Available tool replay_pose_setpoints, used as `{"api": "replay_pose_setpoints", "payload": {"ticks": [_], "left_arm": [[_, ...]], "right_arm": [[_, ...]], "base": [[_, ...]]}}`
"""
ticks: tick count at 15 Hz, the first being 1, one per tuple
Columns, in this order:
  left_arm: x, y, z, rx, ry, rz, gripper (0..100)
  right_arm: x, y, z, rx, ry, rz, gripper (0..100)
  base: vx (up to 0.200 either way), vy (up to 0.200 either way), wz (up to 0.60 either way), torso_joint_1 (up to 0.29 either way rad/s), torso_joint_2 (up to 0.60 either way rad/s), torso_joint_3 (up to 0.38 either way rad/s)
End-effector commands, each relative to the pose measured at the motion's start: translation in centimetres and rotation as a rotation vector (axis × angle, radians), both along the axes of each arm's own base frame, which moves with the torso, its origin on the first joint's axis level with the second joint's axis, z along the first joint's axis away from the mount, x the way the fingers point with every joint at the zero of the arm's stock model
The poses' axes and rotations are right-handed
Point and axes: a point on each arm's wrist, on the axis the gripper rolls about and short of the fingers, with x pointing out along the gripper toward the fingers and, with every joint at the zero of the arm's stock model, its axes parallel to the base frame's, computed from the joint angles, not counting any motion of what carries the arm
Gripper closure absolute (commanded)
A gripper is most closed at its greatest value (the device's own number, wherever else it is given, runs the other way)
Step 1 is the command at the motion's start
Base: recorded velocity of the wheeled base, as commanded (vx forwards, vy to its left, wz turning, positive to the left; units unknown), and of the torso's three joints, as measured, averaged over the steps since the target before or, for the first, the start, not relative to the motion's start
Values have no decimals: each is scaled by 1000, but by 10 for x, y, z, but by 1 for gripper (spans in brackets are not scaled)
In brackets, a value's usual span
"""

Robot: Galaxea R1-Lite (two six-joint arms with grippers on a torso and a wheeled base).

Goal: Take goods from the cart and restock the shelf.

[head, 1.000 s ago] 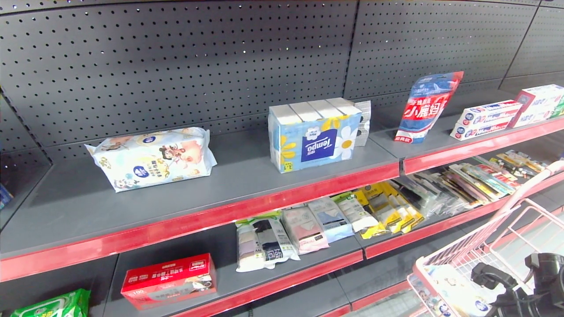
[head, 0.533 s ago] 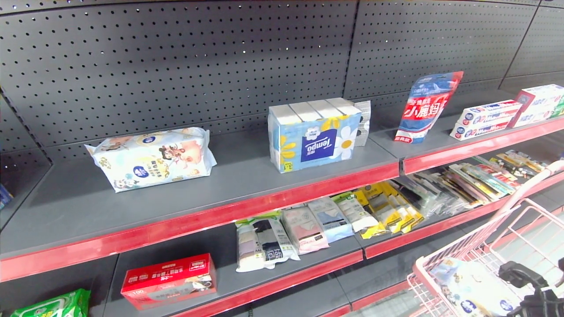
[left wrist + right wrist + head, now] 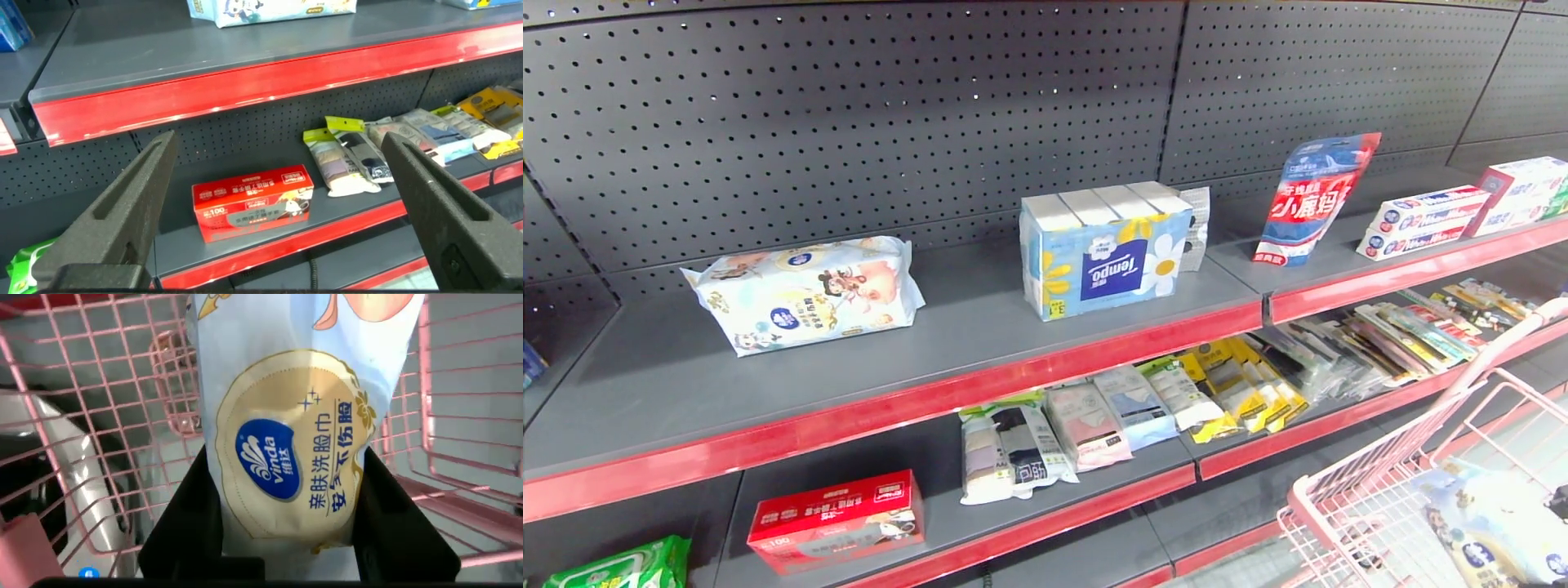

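Right gripper (image 3: 286, 506), clamping the wipes pack (image 3: 294, 416), has shifted rightward in the cart (image 3: 1300, 492); left gripper (image 3: 278, 196) wide.

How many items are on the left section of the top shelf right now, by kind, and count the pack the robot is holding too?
Cartoon-print wipes packs: 2, the shelf wipes pack and the held wipes pack in the right end effector
Blue tissue multipack: 1
Partly hidden small packet behind it: 1
Total: 4
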Motion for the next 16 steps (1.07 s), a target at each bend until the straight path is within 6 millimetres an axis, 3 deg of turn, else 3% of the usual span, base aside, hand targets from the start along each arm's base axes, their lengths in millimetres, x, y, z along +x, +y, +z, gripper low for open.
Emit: {"api": "replay_pose_setpoints", "payload": {"ticks": [1,5,9,10,11,12,16], "left_arm": [[0,0,0,0,0,0,0],[0,0,0,0,0,0,0],[0,0,0,0,0,0,0],[0,0,0,0,0,0,0],[0,0,0,0,0,0,0],[0,0,0,0,0,0,0],[0,0,0,0,0,0,0]], "right_arm": [[6,4,34,-90,-113,-24,100],[27,35,70,-94,-260,-70,100],[55,123,129,3,-532,-16,100],[54,135,135,6,-551,-3,100],[42,166,148,-2,-577,46,100],[28,176,153,-6,-586,81,100],[-25,177,161,-51,-611,137,100]], "base": [[0,0,0,0,0,0],[0,0,0,0,0,0],[0,0,0,0,0,0],[0,0,0,0,0,0],[0,0,0,0,0,0],[0,0,0,0,0,0],[0,0,0,0,0,0]]}}
